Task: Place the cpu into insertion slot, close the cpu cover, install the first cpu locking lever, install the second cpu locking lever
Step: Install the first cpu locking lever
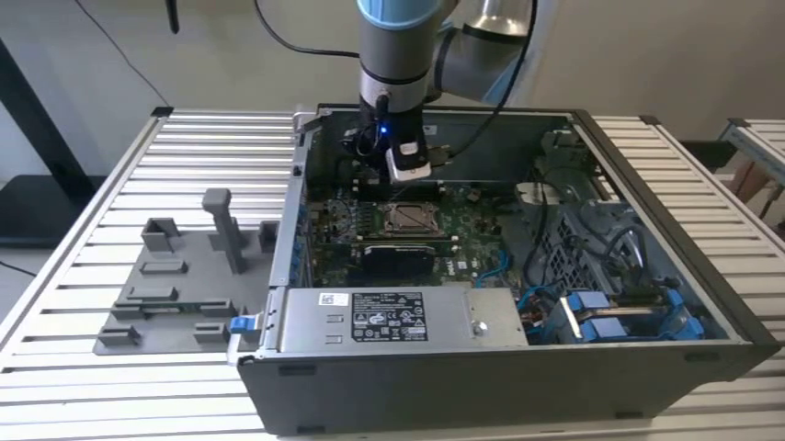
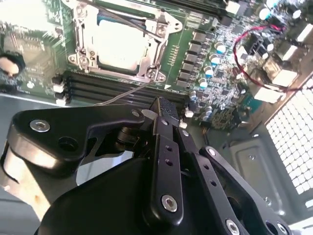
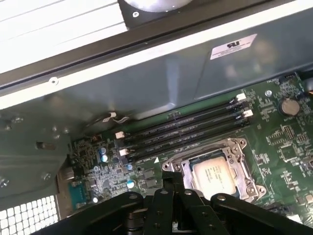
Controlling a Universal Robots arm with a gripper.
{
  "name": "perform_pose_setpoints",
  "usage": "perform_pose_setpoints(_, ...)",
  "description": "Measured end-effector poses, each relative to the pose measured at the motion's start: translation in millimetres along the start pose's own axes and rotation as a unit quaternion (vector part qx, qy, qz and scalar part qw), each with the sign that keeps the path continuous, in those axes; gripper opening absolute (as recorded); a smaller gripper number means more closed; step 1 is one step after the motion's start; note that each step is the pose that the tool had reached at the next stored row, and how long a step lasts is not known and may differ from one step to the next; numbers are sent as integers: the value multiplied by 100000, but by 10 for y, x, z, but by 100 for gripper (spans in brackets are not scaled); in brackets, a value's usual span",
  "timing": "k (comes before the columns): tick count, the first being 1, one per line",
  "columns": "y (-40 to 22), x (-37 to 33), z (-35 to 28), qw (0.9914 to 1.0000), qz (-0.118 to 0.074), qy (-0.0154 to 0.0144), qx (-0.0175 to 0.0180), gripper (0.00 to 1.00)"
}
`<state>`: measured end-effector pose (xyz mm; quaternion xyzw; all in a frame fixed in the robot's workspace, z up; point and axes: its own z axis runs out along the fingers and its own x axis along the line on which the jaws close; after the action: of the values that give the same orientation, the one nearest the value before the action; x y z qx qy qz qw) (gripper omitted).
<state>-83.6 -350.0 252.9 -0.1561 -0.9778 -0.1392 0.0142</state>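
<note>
Our black hand (image 2: 164,108), fingers together and empty, hovers near the silver-grey square cpu (image 2: 120,45) under its dark-silver cpu cover (image 2: 151,56); we fear a crooked descent could scrape that frame.

Reference: white slatted table (image 1: 184,165).

Behind the table, a plain pale wall (image 1: 638,55) is seen, evenly lit. A thin black cable (image 1: 123,56) is hung across the wall.

Off the table's far corner, at the exterior view's left, a dark slanted post (image 1: 37,119) is noted. A dark patch (image 1: 18,207) is seen at floor level beneath it.

Beside the table, at the exterior view's right, a second slatted table (image 1: 763,138) is set across a narrow gap.

In the first wrist view, the table's slats (image 3: 49,29) are brightly lit.
</note>
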Motion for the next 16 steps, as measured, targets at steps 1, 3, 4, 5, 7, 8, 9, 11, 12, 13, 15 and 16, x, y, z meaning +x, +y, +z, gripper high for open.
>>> perform_pose_setpoints(1,-1,0,5,99997,-720,-11,-18,11)
perform_pose_setpoints(3,-4,-1,18,99971,-2403,110,-5,11)
perform_pose_setpoints(4,-6,-2,24,99945,-3298,245,35,11)
perform_pose_setpoints(5,-8,-2,31,99909,-4238,410,81,11)
perform_pose_setpoints(7,-12,-3,45,99814,-6048,689,169,11)
perform_pose_setpoints(8,-14,-3,52,99755,-6950,783,192,11)
perform_pose_setpoints(9,-16,-4,58,99691,-7810,803,191,11)
perform_pose_setpoints(11,-19,-4,67,99552,-9434,633,139,11)
perform_pose_setpoints(12,-20,-5,70,99480,-10173,454,97,11)
perform_pose_setpoints(13,-20,-5,73,99407,-10868,227,32,11)
perform_pose_setpoints(15,-22,-6,79,99254,-12191,-81,-138,11)
perform_pose_setpoints(16,-22,-6,81,99174,-12824,-185,-268,11)
